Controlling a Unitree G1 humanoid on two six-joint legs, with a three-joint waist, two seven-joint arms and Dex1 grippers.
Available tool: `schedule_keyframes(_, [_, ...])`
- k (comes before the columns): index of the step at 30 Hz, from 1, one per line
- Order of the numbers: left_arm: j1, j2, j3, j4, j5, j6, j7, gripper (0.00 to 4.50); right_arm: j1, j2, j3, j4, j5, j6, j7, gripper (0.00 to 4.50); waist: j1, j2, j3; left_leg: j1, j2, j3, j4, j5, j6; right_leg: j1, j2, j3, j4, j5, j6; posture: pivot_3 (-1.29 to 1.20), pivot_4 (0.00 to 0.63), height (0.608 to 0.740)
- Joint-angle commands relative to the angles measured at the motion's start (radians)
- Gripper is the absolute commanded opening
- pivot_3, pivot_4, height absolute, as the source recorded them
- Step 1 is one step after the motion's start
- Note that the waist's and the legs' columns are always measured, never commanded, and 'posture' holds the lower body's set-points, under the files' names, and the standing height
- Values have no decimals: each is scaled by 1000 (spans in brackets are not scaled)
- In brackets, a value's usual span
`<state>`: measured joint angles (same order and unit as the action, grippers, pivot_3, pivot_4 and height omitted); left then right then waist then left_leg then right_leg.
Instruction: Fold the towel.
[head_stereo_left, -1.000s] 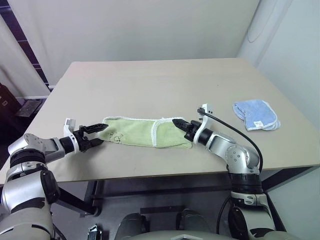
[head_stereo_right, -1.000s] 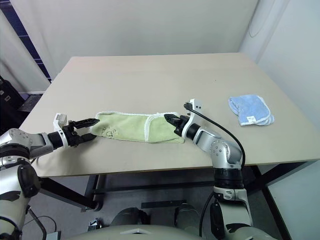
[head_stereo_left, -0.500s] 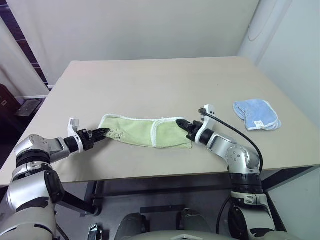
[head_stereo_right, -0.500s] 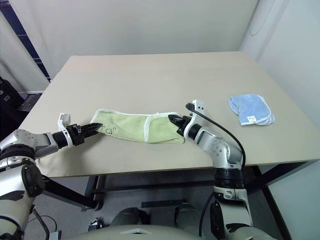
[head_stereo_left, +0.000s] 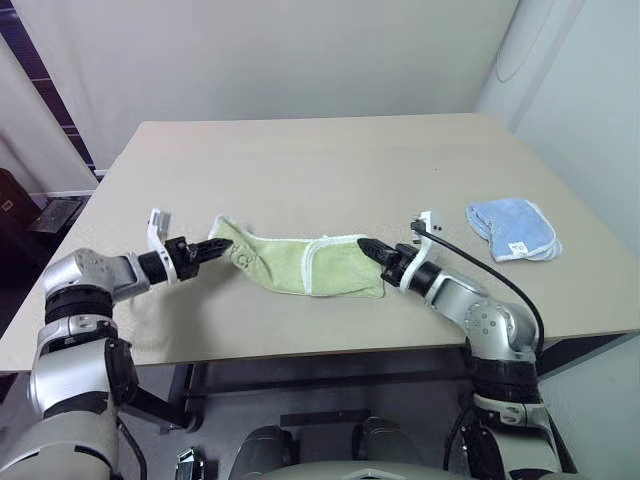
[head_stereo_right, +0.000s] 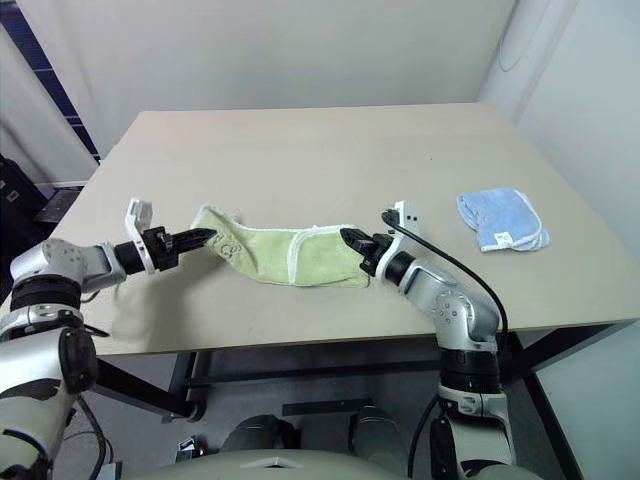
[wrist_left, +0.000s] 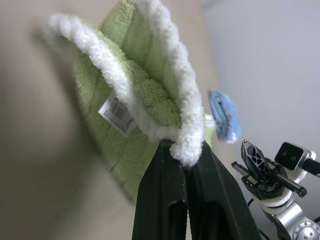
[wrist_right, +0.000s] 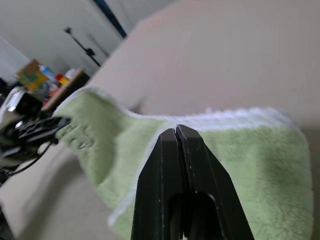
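While the towel (head_stereo_left: 300, 265) lies across the near middle of the table (head_stereo_left: 330, 170), I note its right end is already doubled over and its left end is raised clear of the tabletop. The left gripper (head_stereo_left: 222, 246) has its fingers pinching that raised end on the white edging, right beside the towel's dark drawing; the left wrist view shows only a thin bite of trim between the pads. The right gripper (head_stereo_left: 372, 250) hovers over the towel's folded right end with its fingers pressed together; I cannot tell whether any cloth is caught between them.

Risks, as I judge them: the shallow bite on the edging could slip as I carry the end across, dropping the fold short. If the right gripper fails to pin its end, the whole towel may drag instead of folding.

A blue cloth (head_stereo_left: 512, 229) sits well to the right of the towel, out of the fold path. Nothing else stands between the towel's ends.
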<state>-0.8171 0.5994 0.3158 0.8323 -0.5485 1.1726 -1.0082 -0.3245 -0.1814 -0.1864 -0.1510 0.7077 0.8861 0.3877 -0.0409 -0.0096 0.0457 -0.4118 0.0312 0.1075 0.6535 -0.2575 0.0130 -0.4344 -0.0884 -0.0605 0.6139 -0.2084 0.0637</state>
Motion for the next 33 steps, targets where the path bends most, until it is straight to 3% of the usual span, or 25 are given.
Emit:
schedule_keyframes(1, [-85, -52, -92, -117, -29, 13, -75, 26, 11, -9, -48, -99, 61, -6, -9, 0, 1, 0, 0, 0, 0, 0, 0, 0, 0, 0, 0, 0, 0, 0, 0, 0, 0, 740])
schedule_keyframes(11, [-122, -219, -408, -246, 20, -5, -188, 26, 52, -5, -112, -155, 90, -18, -138, 0, -4, 0, 0, 3, 1, 0, 1, 0, 1, 3, 3, 1, 0, -1, -1, 0, 0, 740])
schedule_keyframes(18, [-145, -343, -418, -115, 110, -151, -59, 26, 96, 15, -142, -179, 93, -47, -226, 0, 0, 0, 0, 2, 1, -1, 2, 0, 1, 3, 3, 2, -1, -1, -1, 0, 0, 740])
schedule_keyframes(24, [-105, -372, -426, -174, 83, -129, -88, 26, 107, 9, -146, -160, 95, -58, -248, 0, -3, 0, 1, 1, 1, -2, 3, 0, 1, 3, 3, 2, -1, -1, -1, 0, 0, 740])
schedule_keyframes(25, [-99, -374, -416, -188, 69, -119, -92, 527, 101, 9, -144, -149, 90, -59, -254, 0, -2, 0, 1, 1, 1, -2, 3, 0, 1, 3, 3, 2, -1, -1, -1, 0, 0, 740])
schedule_keyframes(27, [-87, -374, -405, -222, 48, -100, -102, 1079, 92, 8, -145, -131, 84, -63, -264, 0, -2, 0, 1, 1, 1, -2, 4, 0, 1, 3, 3, 2, -1, -1, -1, 0, 0, 740])
schedule_keyframes(33, [-66, -312, -361, -361, -49, -13, -170, 3289, 58, -10, -137, -101, 72, -87, -250, 0, -3, 1, 1, 1, 1, -2, 6, 0, 1, 4, 3, 2, -1, -1, -1, 0, 0, 740])
